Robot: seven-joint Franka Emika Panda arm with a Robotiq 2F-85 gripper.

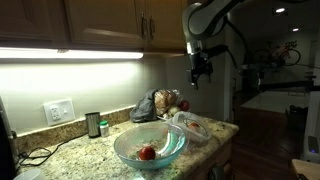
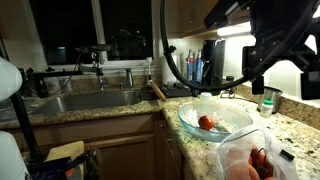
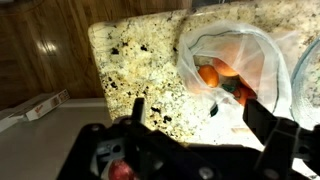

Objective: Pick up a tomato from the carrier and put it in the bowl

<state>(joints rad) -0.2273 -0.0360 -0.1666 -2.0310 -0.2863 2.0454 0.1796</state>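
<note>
A clear plastic carrier bag (image 1: 192, 126) lies on the granite counter and holds several tomatoes (image 3: 208, 75). It also shows in an exterior view (image 2: 250, 155) and fills the upper right of the wrist view (image 3: 235, 60). A glass bowl (image 1: 125, 150) beside it holds one red tomato (image 1: 147, 152); both show in an exterior view too, the bowl (image 2: 190, 118) and the tomato (image 2: 207, 122). My gripper (image 1: 200, 72) hangs well above the carrier, open and empty. In the wrist view its fingers (image 3: 200, 108) are spread wide.
A dark jar (image 1: 93, 124), a wall outlet (image 1: 58, 111) and a brown bag (image 1: 148, 105) stand at the back of the counter. A sink (image 2: 90, 100) with a faucet lies beyond the bowl. The counter edge (image 3: 100, 90) drops to the floor.
</note>
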